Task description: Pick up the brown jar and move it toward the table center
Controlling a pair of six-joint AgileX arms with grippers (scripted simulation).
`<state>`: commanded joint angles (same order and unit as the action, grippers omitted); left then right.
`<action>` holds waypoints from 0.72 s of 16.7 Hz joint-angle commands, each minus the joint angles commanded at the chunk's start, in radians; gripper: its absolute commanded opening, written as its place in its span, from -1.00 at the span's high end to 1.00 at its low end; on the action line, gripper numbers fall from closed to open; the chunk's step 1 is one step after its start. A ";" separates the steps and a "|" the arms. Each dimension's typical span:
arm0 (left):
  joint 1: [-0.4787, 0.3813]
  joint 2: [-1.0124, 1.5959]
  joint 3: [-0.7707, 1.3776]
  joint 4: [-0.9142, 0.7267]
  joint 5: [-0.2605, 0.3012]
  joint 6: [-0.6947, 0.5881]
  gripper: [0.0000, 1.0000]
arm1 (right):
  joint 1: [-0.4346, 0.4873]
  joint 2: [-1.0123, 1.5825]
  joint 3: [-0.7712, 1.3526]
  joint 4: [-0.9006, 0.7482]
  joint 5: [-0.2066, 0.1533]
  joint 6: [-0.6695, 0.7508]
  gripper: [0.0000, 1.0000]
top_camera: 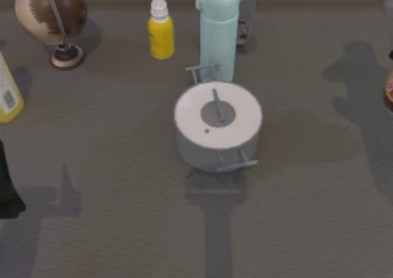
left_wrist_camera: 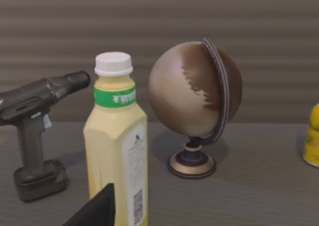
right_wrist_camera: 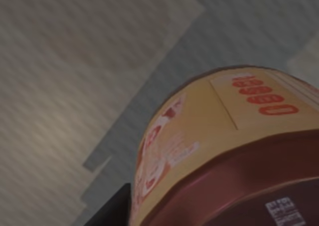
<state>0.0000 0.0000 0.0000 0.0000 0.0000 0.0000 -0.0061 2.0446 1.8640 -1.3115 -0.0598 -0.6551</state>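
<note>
Top view shows the table point(top_camera: 307, 229) from above, with a white pot point(top_camera: 218, 126) near its middle, a pale blue flask point(top_camera: 218, 32) just behind it, a yellow spray bottle point(top_camera: 161, 32) beside that, and a globe on a stand point(top_camera: 52, 17) at the far left corner; the brown jar point(top_camera: 389, 91) appears only as a sliver at the right edge, well apart from the pot. Our right gripper is not visible here, though a long arm shadow falls on the right side of the table; our left arm shows only as a dark shape at the left edge.

Right wrist view fills in what the overhead misses: the jar point(right_wrist_camera: 224, 151) sits very close to the camera, its orange-tan label and dark red-brown glass filling the lower half; we judge it is held or nearly so, but only a dark fingertip is shown, so we cannot tell their state.

Left wrist view shows a cream bottle point(left_wrist_camera: 117, 146), a dark drill point(left_wrist_camera: 35, 131) and the globe point(left_wrist_camera: 197, 99); a dark tip of the left gripper shows, its opening unclear; this arm seems idle.

We judge the carry is in hand; next the jar needs moving left toward the centre, stopping short of the pot.
</note>
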 joint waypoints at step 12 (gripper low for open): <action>0.000 0.000 0.000 0.000 0.000 0.000 -1.00 | 0.158 0.045 -0.037 0.096 0.046 0.538 1.00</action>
<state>0.0000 0.0000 0.0000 0.0000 0.0000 0.0000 0.1517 2.0900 1.8268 -1.2159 -0.0140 -0.1173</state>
